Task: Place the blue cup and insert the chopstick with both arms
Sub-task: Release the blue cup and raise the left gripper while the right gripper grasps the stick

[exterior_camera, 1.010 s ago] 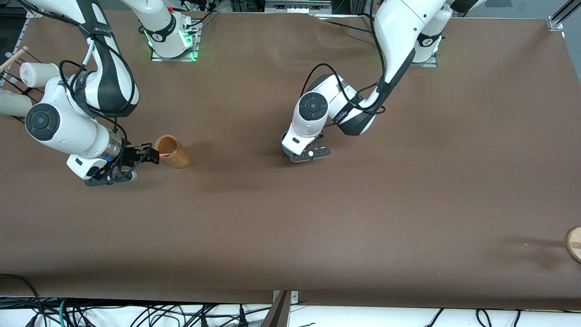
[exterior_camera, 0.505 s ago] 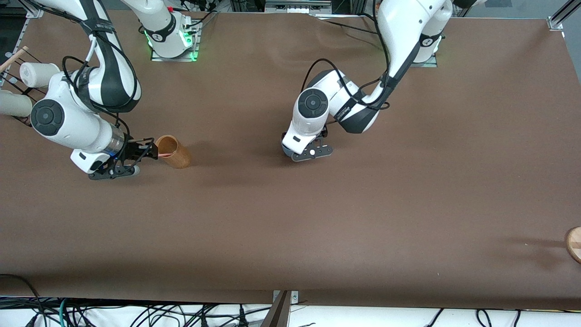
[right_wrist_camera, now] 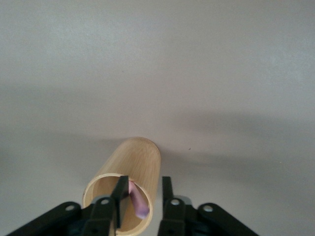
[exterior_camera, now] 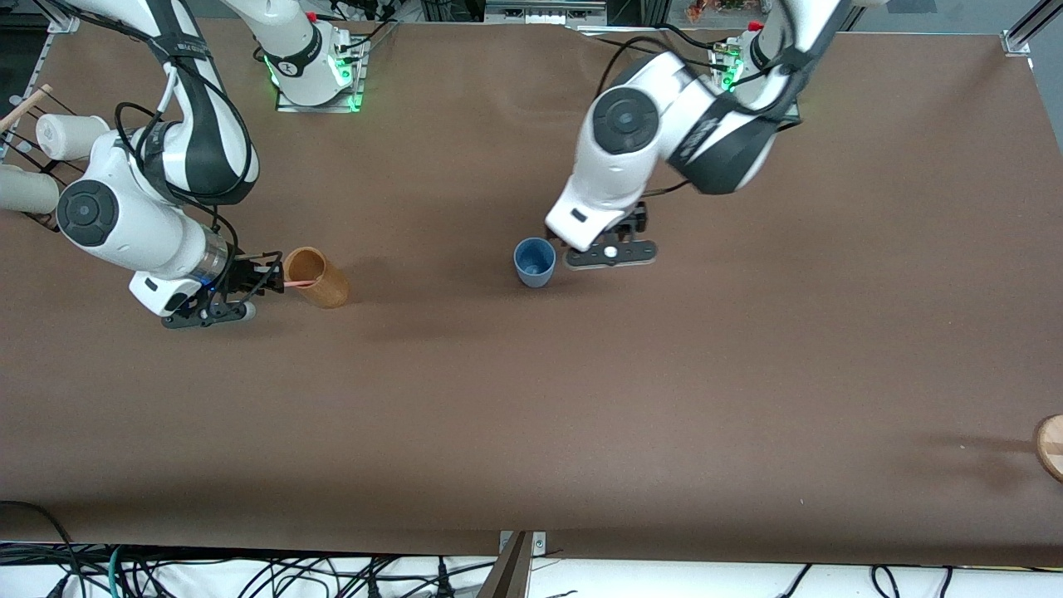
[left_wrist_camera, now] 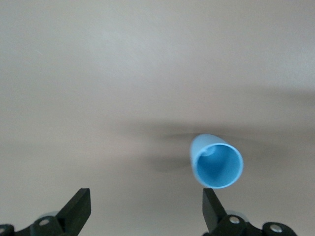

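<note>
The blue cup (exterior_camera: 534,262) (left_wrist_camera: 217,165) stands upright with its mouth up, near the middle of the table. My left gripper (exterior_camera: 610,251) (left_wrist_camera: 146,216) hangs open above the table beside the cup, toward the left arm's end, holding nothing. The tan-brown holder (exterior_camera: 316,278) (right_wrist_camera: 131,179) stands toward the right arm's end. The pink chopstick (exterior_camera: 296,284) (right_wrist_camera: 138,199) leans inside the holder's mouth. My right gripper (exterior_camera: 270,278) (right_wrist_camera: 143,199) is at that mouth with a narrow gap between its fingers. One finger is above the mouth against the chopstick. The other is outside, clear of the wall.
White rolls (exterior_camera: 62,135) on a rack sit at the table's edge by the right arm. A round wooden piece (exterior_camera: 1050,447) pokes in at the left arm's end, nearer the front camera. Brown tabletop (exterior_camera: 531,399) stretches between the holder and the cup.
The left gripper opened, lifted and drew back toward its base, leaving the blue cup uncovered on the table. The right gripper's fingers narrowed at the holder's mouth; that arm barely moved.
</note>
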{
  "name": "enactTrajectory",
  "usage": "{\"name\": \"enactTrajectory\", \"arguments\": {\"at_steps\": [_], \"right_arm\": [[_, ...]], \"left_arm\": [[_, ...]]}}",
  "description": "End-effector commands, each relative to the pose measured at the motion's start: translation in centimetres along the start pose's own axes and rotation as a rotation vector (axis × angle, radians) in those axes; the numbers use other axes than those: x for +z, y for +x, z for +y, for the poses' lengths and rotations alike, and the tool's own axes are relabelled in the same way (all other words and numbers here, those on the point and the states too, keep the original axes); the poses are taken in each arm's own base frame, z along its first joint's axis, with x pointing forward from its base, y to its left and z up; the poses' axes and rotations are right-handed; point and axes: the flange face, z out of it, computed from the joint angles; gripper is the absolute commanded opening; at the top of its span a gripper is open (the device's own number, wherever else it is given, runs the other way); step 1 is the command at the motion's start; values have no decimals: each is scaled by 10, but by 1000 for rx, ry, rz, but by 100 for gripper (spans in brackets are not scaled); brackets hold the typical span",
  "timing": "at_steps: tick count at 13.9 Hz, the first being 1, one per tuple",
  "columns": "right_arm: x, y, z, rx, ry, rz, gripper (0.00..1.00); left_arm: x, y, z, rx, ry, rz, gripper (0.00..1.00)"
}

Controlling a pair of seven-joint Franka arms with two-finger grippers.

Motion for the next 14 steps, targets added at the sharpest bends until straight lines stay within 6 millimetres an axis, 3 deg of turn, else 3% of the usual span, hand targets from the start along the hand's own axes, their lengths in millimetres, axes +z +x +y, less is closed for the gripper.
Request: {"name": "enactTrajectory", "arguments": {"at_steps": [1, 5, 7, 9, 11, 14], "right_arm": [[-4, -8, -2, 10, 11, 16, 18], [-7, -7, -2, 9, 9, 25, 1], [-11, -6, -2, 8, 9, 31, 0], [-26, -3, -3, -2, 7, 54, 0], [-47, -3, -4, -7, 8, 67, 0], [-90, -7, -9, -17, 8, 88, 0]], "left_arm": [[-58, 21, -51, 46, 28, -14, 100], [-127, 38, -123, 81, 33, -53, 100], [-154, 36, -159, 112, 9, -22, 100], [-159, 29, -193, 183, 31, -18, 100], [-161, 29, -247, 142, 26, -17, 100], [-153, 21, -299, 75, 7, 106, 100]]}}
